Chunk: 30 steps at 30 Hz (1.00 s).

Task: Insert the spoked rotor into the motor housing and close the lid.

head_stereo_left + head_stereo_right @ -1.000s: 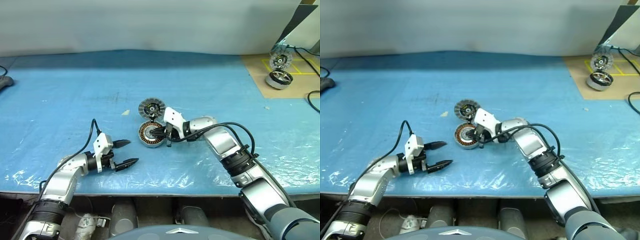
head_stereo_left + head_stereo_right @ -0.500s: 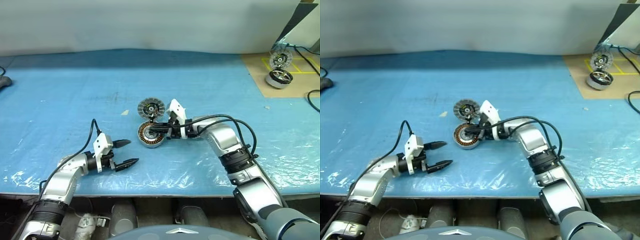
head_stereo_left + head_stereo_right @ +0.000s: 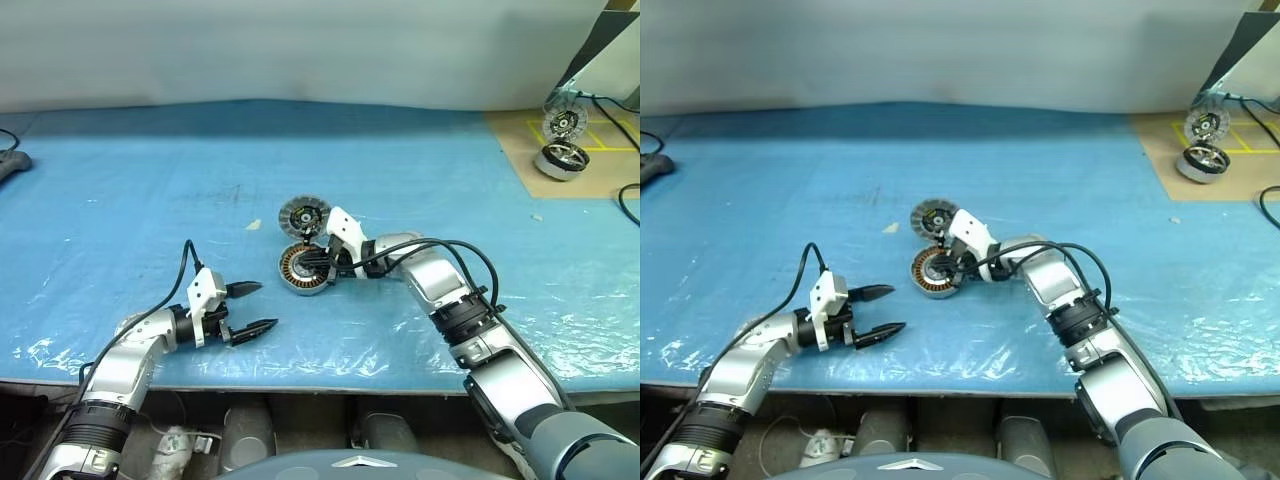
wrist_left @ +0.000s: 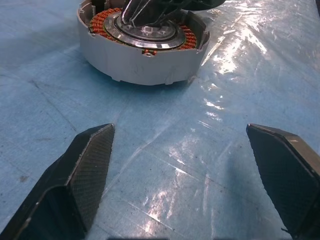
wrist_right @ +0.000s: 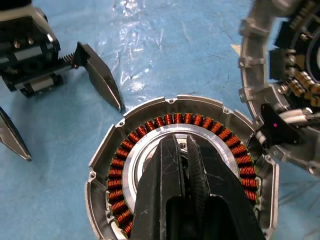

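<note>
The motor housing [image 3: 300,272], a silver ring with copper windings, lies flat on the blue sheet mid-table. My right gripper [image 5: 184,142] is shut, its tips down over the housing's centre. A flat silvery disc [image 5: 145,152], the spoked rotor, lies inside the windings; the fingers hide its middle. The lid [image 3: 303,215] rests just behind the housing, touching it, segmented face up. My left gripper [image 3: 262,306] hovers open and empty to the front left of the housing [image 4: 142,50], pointing at it.
A brown board [image 3: 590,175] at the back right carries another motor ring [image 3: 558,160] and a disc [image 3: 562,122]. A black cable [image 3: 628,200] lies at the right edge. A small white scrap [image 3: 254,225] sits left of the lid. The table's front edge is close to the left arm.
The right wrist has rolled a little while its shut fingertips stay over the housing's centre. The left arm has not moved.
</note>
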### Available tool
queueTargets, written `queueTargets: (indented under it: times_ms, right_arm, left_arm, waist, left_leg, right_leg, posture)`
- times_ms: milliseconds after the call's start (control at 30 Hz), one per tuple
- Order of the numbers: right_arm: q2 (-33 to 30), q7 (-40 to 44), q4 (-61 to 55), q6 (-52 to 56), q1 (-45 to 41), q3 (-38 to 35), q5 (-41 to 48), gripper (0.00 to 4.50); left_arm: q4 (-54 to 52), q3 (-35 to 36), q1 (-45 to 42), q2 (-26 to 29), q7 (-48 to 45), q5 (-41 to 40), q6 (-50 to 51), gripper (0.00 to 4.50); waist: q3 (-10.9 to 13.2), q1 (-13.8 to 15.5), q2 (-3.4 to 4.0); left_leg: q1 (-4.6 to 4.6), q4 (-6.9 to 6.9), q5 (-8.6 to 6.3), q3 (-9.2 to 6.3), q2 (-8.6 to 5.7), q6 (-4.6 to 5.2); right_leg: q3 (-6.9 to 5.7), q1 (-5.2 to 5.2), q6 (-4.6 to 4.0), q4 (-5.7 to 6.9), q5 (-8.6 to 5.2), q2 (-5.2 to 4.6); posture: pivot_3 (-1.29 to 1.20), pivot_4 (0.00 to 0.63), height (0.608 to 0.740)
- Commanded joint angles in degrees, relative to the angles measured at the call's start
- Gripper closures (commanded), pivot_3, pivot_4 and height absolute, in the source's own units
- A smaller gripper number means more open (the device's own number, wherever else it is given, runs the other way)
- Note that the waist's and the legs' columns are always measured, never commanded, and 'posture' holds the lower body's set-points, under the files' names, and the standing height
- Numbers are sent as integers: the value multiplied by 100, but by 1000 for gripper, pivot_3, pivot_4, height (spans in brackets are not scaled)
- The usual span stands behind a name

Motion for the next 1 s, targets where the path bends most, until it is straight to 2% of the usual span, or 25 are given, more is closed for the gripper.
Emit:
queueTargets:
  times_ms: [33,133,267,500,667,800,1000]
  right_arm:
    - [115,38,-131,421,1,-469,515,4249]
    - [162,73,-355,723,-82,-681,793,4249]
    - [163,78,-476,759,-63,-526,722,4249]
    - [-105,107,-305,276,190,395,-94,4249]
    - [-17,-288,509,-36,131,470,-472,4249]
    - [-248,-42,253,-144,236,788,-673,4249]
    - [116,58,-259,503,96,-259,470,4249]
  left_arm:
    - [-62,-4,39,42,-33,-2,16,0]
    - [-76,-8,56,42,-34,0,4,0]
    - [-81,-15,57,44,-51,1,-7,0]
    - [-96,-30,83,50,-46,16,-2,0]
    - [-57,-39,99,47,-39,43,-36,0]
    - [-24,-37,81,49,-43,40,-40,0]
    - [-45,-40,84,44,-52,26,-42,0]
  waist:
    - [1,-3,1]
    - [1,-2,2]
    - [2,-4,2]
    - [2,-10,2]
    - [-1,-32,1]
    - [-3,-21,1]
    - [-4,-11,-1]
  left_leg:
    - [-5,0,0,0,0,0]
    - [-23,0,1,0,-3,-1]
    - [-23,-4,1,0,-5,-1]
    - [-23,-5,1,0,-6,-1]
    - [-7,-5,0,0,-6,-1]
    - [12,-5,0,0,-9,0]
    - [7,-6,0,0,-8,0]
  right_leg:
    - [-1,-5,0,0,0,1]
    - [-4,-22,-1,2,1,8]
    - [-8,-23,-1,2,1,8]
    - [-8,-22,-1,1,1,8]
    - [-3,-13,-1,1,0,8]
    - [0,5,0,1,-1,1]
    - [2,3,3,-4,-3,-1]
  posture:
    - [0,150,740]
    - [0,150,740]
    - [0,150,740]
    - [0,150,740]
    - [0,150,740]
    - [0,150,740]
    - [0,150,740]
